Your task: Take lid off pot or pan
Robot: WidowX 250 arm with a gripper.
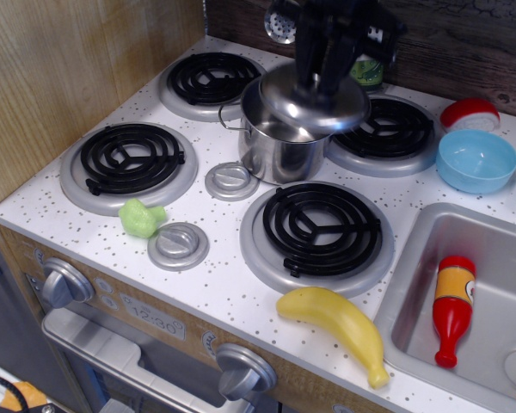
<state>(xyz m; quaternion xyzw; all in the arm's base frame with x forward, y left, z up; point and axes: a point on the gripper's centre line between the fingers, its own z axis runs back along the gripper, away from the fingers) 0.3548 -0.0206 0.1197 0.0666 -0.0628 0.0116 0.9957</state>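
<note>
Observation.image frames a white speckled toy stovetop [232, 284] with four black coil burners against dark wood panelling. Black gripper [320, 79] clamps the shiny domed lid [314, 105], tilted just above the open steel pot [275, 148] standing between burners.

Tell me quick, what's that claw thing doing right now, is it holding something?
Gripper: closed on the knob of the lid, holding it lifted and tilted above the open pot.
</note>
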